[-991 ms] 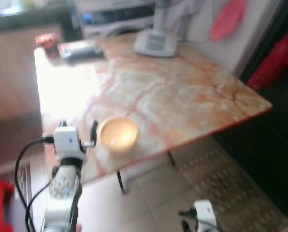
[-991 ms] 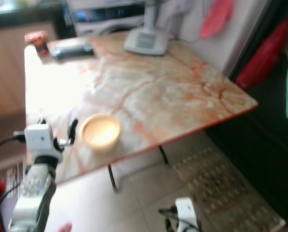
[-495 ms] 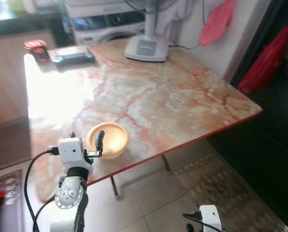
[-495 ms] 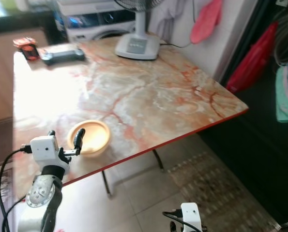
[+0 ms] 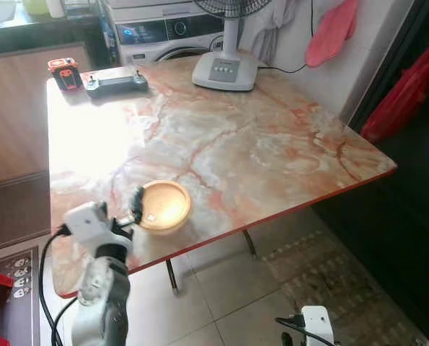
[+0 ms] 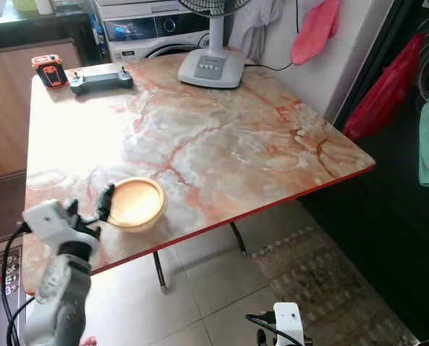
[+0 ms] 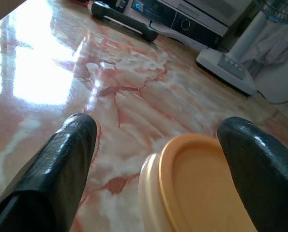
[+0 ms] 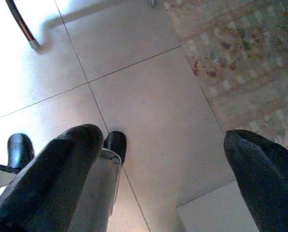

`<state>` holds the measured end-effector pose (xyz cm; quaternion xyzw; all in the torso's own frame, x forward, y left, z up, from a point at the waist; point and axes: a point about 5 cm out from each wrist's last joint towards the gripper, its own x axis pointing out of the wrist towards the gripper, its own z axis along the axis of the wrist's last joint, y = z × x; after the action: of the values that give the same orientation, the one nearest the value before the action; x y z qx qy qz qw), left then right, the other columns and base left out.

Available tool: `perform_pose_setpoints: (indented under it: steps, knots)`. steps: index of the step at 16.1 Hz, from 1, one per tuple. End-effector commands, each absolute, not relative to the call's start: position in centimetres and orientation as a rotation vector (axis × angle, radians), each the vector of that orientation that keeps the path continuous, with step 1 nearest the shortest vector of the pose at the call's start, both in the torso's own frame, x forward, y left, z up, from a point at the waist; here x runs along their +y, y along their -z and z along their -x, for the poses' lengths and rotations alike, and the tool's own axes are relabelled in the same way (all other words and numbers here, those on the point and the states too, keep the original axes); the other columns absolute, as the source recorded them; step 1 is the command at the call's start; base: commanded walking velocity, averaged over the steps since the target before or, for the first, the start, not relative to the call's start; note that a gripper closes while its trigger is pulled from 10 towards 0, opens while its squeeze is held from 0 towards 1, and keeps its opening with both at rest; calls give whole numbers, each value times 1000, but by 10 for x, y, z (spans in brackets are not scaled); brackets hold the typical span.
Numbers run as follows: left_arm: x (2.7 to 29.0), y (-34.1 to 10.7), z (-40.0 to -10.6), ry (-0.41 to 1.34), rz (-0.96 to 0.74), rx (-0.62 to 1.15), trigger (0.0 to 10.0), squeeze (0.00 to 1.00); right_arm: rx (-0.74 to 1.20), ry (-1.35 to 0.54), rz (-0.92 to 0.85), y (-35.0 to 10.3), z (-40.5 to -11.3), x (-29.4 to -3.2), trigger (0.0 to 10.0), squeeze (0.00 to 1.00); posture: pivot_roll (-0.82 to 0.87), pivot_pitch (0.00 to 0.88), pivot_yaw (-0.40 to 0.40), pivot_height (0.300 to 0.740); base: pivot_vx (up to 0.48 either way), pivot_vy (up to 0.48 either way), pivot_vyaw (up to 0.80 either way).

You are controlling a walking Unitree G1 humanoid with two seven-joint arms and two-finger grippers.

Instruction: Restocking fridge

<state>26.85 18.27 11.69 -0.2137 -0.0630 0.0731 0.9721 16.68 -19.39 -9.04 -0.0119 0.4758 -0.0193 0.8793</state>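
A tub with a yellow-orange lid (image 5: 162, 207) sits closed on the marble table (image 5: 257, 144), near its front left edge. My left gripper (image 7: 158, 130) is open and held low over the tabletop at the tub's near left side. In the left wrist view one finger (image 7: 250, 159) stands over the tub (image 7: 202, 183) and the other (image 7: 61, 154) over bare marble, with the tub's rim between them. Neither finger touches it. My right gripper (image 8: 163, 140) hangs open over the tiled floor, holding nothing.
At the table's far side stand a white fan base (image 5: 225, 70), a black controller (image 5: 115, 81) and a small orange-black box (image 5: 63, 72). Behind is a washing machine (image 5: 167, 29). A patterned rug (image 5: 329, 267) lies under the table's right edge, and a red bag (image 5: 405, 90) hangs at right.
The head view has shifted and sharpened. My left wrist has dropped and rolled, and its finger has eased back from over the tub's rim to the tub's left side. The tub has not moved.
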Motion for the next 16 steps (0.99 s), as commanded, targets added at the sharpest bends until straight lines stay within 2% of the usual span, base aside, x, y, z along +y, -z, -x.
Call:
perform_pose_setpoints:
  steps: [1,5,6,11,16]
  knots:
    - [182,-113,-269,-147,473,-99,10000,1000,994,53,27,91,-165,-196,10000,0,29,50,-43,740,0,0,0]
    - [176,-109,-273,-89,584,-58,10000,969,993,54,32,90,-166,-197,10000,0,30,60,-48,740,0,0,0]
    - [172,-106,-274,-60,582,-40,10000,0,991,57,32,90,-166,-197,10000,0,27,64,-48,740,0,0,0]
    - [160,-103,-280,13,658,-9,10000,0,987,54,41,90,-167,-197,10000,0,24,71,-50,740,0,0,0]
    - [163,-97,-279,18,713,7,10000,0,986,51,44,90,-168,-197,10000,0,25,76,-51,740,0,0,0]
